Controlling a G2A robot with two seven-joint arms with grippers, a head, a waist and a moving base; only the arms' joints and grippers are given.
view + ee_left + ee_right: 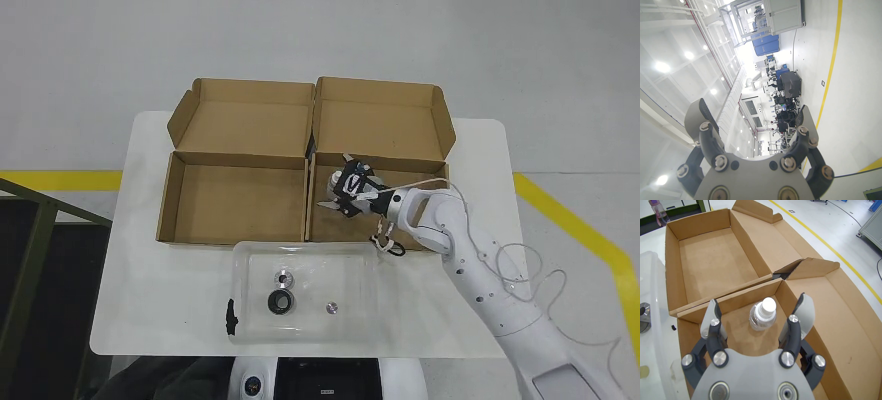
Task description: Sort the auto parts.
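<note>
A small clear bottle (pixel 762 318) with a white cap stands upright in the right cardboard box (pixel 838 321), close to the wall it shares with the left box (pixel 715 262). My right gripper (pixel 758 300) hangs open just above it, one finger on each side and neither touching. From above, that gripper (pixel 348 190) sits over the right box's (pixel 420 225) left part, beside the bottle (pixel 329 183). The clear tray (pixel 355 262) holds a silver metal part (pixel 286 278), a black ring (pixel 281 301) and a small disc (pixel 332 308). My left gripper (pixel 753 105) is open, holds nothing and points roughly level out along the hall.
The left box (pixel 235 205) has nothing in it. Both boxes' lids lie folded back toward the table's far edge. A small black piece (pixel 230 318) sits at the tray's left rim. A grey metal cylinder (pixel 643 317) shows through the tray wall beside the right box.
</note>
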